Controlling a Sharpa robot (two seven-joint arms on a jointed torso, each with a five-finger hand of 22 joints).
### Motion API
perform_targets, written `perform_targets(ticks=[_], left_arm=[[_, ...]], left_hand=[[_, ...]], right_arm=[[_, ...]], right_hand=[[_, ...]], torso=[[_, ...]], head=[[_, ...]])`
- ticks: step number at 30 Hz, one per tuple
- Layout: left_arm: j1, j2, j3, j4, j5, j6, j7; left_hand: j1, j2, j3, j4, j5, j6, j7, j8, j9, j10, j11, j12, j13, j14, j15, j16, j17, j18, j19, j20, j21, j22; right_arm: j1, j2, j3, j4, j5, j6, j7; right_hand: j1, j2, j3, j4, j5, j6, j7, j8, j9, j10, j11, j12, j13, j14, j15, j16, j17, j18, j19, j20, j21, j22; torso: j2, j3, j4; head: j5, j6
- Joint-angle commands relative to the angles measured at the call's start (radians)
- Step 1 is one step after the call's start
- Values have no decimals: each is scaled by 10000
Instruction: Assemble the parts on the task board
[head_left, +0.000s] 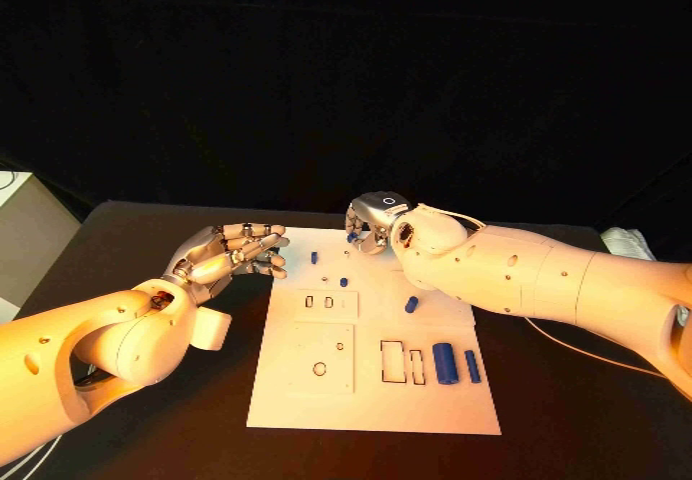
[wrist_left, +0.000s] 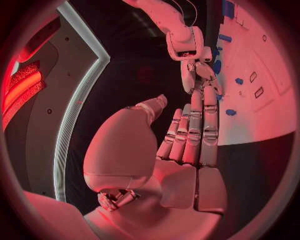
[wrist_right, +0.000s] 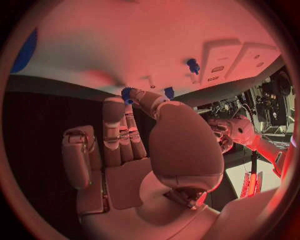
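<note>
Task board (head_left: 303, 400) lies mid-table with bare black table (head_left: 577, 400) on both sides. Right hand (head_left: 372, 222) at the board's far edge pinches a small blue part (wrist_right: 127, 94) in its fingertips. Left hand (head_left: 231, 255), fingers together and empty, hovers just beside the board's far-left corner; other blue parts (head_left: 446, 362) lie on the board.

White board, blue parts, black surface

We see a white task board (head_left: 378, 400) marked with dark outlined slots, small blue parts (head_left: 444, 363) on it, a black surface (head_left: 144, 420) beneath, and two white arms ending in a silver left hand (head_left: 235, 256) and silver right hand (head_left: 378, 220).
</note>
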Motion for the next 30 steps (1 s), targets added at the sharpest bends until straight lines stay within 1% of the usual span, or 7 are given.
perform_targets(ticks=[1,12,16,18,21,26,30], left_arm=[[20,23,7,10,-66,207,27],[36,15,7,14,-67,217,19],[41,7,7,12,-67,226,11],[43,5,7,2,-67,243,1],[44,8,6,-20,-67,269,-3],[45,-19,5,-141,-66,356,17],[44,-43,3,-261,-66,427,59]], left_hand=[[-74,2,-8,-64,35,-61,408,-64,11,-56,-15,-51,-14,-43,5,61,10,60,-52,-14,59,10],[-79,5,-8,-73,35,-69,410,-68,12,-69,-13,-47,-12,-50,8,72,25,62,-69,-10,83,24],[-79,5,-8,-73,35,-69,410,-68,12,-69,-13,-47,-12,-50,8,72,25,62,-69,-10,83,24],[-83,8,-8,-74,34,-72,411,-70,13,-75,-11,-45,-11,-54,10,77,32,62,-76,-8,93,30],[-83,8,-8,-74,34,-72,411,-70,13,-75,-11,-45,-11,-54,10,77,32,62,-76,-8,93,30],[-87,10,-9,-73,34,-73,412,-70,13,-76,-10,-45,-11,-54,11,78,34,62,-79,-7,96,32],[-92,12,-9,-71,34,-73,412,-70,14,-78,-9,-44,-10,-55,11,80,36,62,-81,-6,99,34]], right_arm=[[-26,28,-8,-39,-18,223,19],[-37,128,-21,-270,51,101,78],[-37,85,-26,-232,99,-67,128],[-37,7,-27,-130,107,-113,127],[-37,-211,-27,140,112,-175,101],[-8,-907,2,902,533,-388,439],[46,-1717,47,1689,1334,-604,1032]], right_hand=[[-71,-21,6,33,13,-81,35,33,9,40,29,-72,-2,-27,-21,-22,-21,-66,1046,-65,44,2631],[-167,-392,-176,65,-159,-743,357,-398,-37,-962,321,-372,-304,-352,234,-339,-619,-66,1046,99,44,2631],[846,146,-3177,416,-80,-1323,428,-916,-207,-2447,408,-84,-797,-789,338,-192,-984,148,738,228,-584,1682],[1979,85,-4572,1708,-22,-1428,271,-1101,-271,-2869,560,282,-1071,-838,387,83,-1251,128,790,209,-517,1797],[2465,-46,-4776,2530,-11,-1450,124,-1156,-270,-2951,511,532,-1185,-743,369,318,-1363,35,914,268,-252,2189],[2724,4,-4739,2874,14,-1290,386,-1106,-231,-2370,408,1045,-1141,-600,326,449,-1503,-13,979,226,-110,2401],[2818,76,-4377,2837,54,-1321,150,-1163,-248,-1840,156,1428,-1071,-521,148,434,-1668,-20,988,76,-90,2431]], torso=[[-3,-5,-1],[-1,-5,-16],[0,-4,-25],[-1,0,-26],[-19,15,-4],[-59,59,-74],[-113,129,-164]], head=[[5,-21],[20,-22],[27,-25],[14,-9],[6,27],[43,63],[69,109]])
